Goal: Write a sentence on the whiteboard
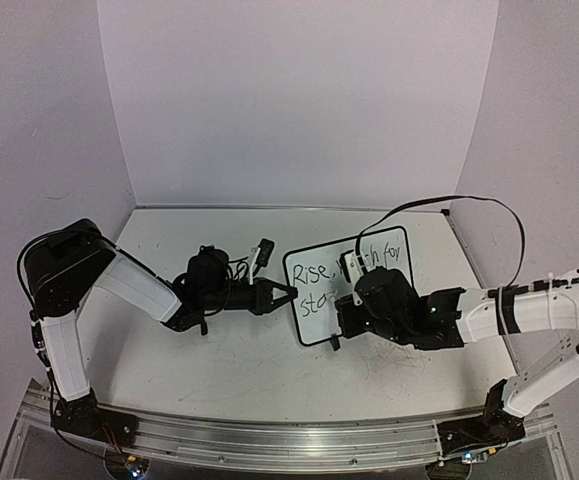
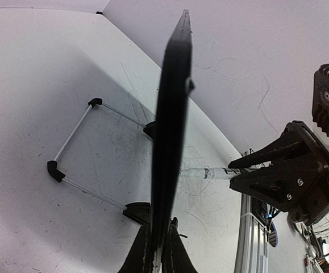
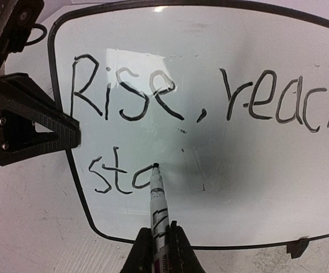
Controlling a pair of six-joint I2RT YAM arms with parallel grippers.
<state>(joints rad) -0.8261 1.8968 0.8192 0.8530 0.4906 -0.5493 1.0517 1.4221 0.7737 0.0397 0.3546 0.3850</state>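
Observation:
The whiteboard [image 1: 316, 312] stands tilted on its wire stand [image 2: 73, 142] at mid-table. The sentence [image 3: 130, 94] reads "Rise, reach" on the upper line and "sta" with an unfinished last letter below. The top view shows "for" after it. My left gripper [image 1: 287, 296] is shut on the board's left edge, which shows edge-on in the left wrist view [image 2: 173, 114]. My right gripper [image 3: 159, 228] is shut on a white marker [image 3: 157, 196], whose black tip touches the board at the end of "sta".
The tabletop [image 1: 219, 360] is scuffed white, walled at the back and sides. An aluminium rail [image 1: 289, 442] runs along the near edge. A black cable [image 1: 469, 200] loops above the right arm. The left wrist's camera and cable [image 1: 261, 252] stand just left of the board.

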